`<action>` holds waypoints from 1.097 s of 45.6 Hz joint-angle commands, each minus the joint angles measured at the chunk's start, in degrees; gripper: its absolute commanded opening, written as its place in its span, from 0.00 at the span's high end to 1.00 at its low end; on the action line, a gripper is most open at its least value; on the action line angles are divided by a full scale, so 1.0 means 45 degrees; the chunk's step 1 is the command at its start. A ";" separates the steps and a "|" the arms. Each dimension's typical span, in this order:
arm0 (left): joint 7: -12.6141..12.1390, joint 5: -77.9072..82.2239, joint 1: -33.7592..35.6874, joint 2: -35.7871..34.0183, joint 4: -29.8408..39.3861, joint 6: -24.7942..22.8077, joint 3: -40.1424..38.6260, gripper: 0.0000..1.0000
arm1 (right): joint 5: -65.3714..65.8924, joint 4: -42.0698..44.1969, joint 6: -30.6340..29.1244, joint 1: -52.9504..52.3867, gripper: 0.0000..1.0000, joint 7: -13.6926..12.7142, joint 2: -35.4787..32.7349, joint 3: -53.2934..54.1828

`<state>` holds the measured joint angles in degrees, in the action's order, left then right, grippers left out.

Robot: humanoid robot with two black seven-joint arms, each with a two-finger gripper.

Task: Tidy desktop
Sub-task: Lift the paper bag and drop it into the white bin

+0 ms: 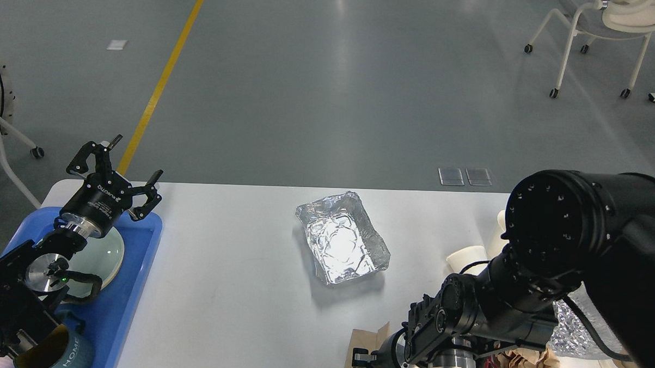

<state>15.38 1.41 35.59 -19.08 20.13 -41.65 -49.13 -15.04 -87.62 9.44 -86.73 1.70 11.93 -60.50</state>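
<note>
Spanning nearly the whole lower view, the worktop (237,268) carries a crumpled foil tray (343,239) at centre. Blue tray (139,275) at left holds a pale plate (107,255). Left claw (122,172) hangs released above it. Right claw low at frame bottom, state unclear. Risk: crushing thin foil; paper cups (466,258) and brown paper (368,343) crowd the right arm.

A shiny foil tray (343,239) sits empty in the middle of the white bench (226,289). The left gripper (125,172) hangs wide open above a blue tray (130,286) holding a pale plate (106,258). The right gripper hides low down (too dark to see). White paper cups (466,259) stand beside that arm.
</note>
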 commanded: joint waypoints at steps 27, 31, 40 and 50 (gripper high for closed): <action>0.0000 0.0000 -0.0019 0.0002 0.0000 -0.0002 -0.0019 0.00 | 0.1425 -0.2752 -0.9124 -1.2617 1.00 -0.0006 -0.6948 -0.1611; 0.0000 0.0000 -0.0019 0.0002 0.0000 -0.0002 -0.0019 0.00 | 0.2480 -0.2659 -1.0319 -1.3947 1.00 -0.0006 -0.7279 -0.2140; 0.0000 0.0000 -0.0019 0.0002 0.0000 -0.0002 0.0000 0.00 | 0.4297 -0.2230 -1.0633 -1.4614 1.00 -0.0006 -0.8198 -0.3116; 0.0000 0.0000 -0.0019 -0.0017 0.0000 -0.0002 0.0000 0.00 | 0.7868 0.0989 -0.9912 -1.2119 1.00 0.0071 -1.0675 -0.4621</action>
<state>15.38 1.41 35.50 -19.07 20.13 -41.65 -49.17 10.51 -92.20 -37.44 -149.90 1.78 -28.94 -78.88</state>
